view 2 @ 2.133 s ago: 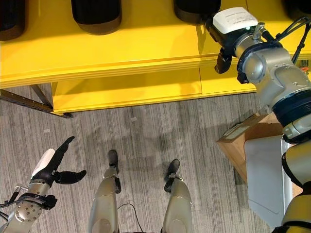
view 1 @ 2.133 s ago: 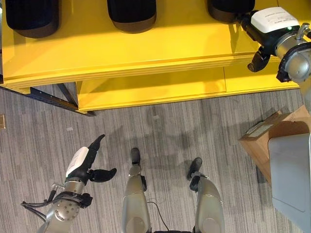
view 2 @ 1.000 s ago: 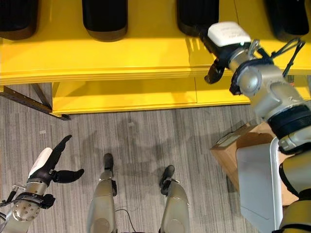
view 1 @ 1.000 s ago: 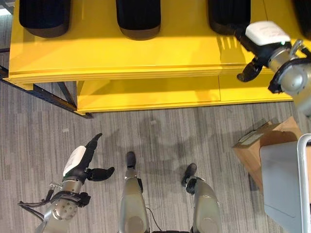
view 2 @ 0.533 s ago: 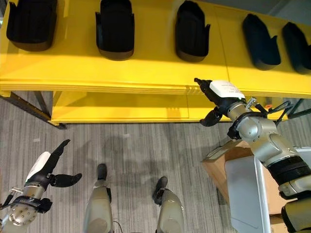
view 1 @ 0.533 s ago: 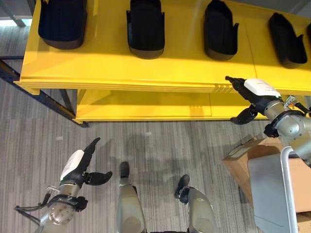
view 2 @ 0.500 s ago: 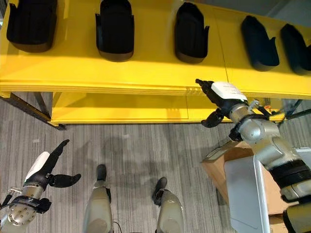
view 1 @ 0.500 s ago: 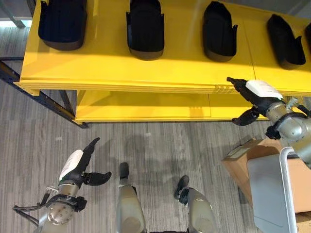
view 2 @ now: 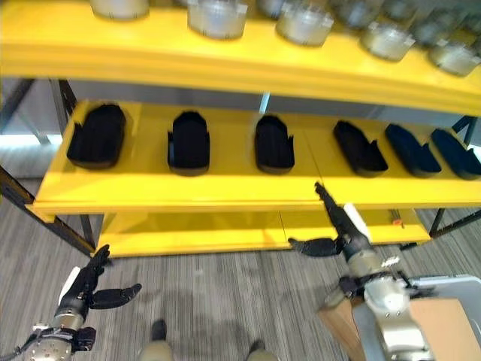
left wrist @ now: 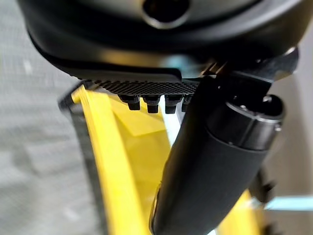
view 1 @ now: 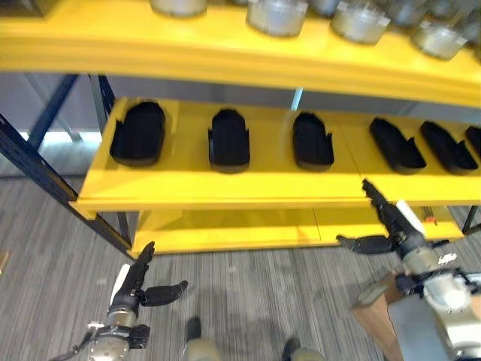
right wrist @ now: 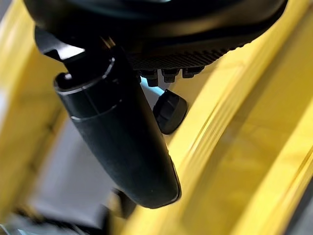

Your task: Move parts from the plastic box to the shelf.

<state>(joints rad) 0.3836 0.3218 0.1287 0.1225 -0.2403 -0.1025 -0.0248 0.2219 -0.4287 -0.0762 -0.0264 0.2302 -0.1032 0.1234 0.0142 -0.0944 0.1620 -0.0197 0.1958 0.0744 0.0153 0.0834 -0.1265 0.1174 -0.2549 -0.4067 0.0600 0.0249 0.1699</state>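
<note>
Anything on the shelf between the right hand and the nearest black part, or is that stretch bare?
Bare. In the left eye view, only yellow shelf surface lies between the right hand, open at the front edge, and the nearest black part behind it.

Parts (view 1: 228, 140) lie in a row on the shelf (view 1: 225, 192), beneath an upper shelf (view 1: 225, 53) bearing containers (view 1: 276, 15).

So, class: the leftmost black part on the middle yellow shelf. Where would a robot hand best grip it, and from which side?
Probably across the long side walls of the leftmost black part, coming from the shelf's open front. It lies lengthwise, front to back, with free shelf on either side and its rounded front end facing out.
</note>
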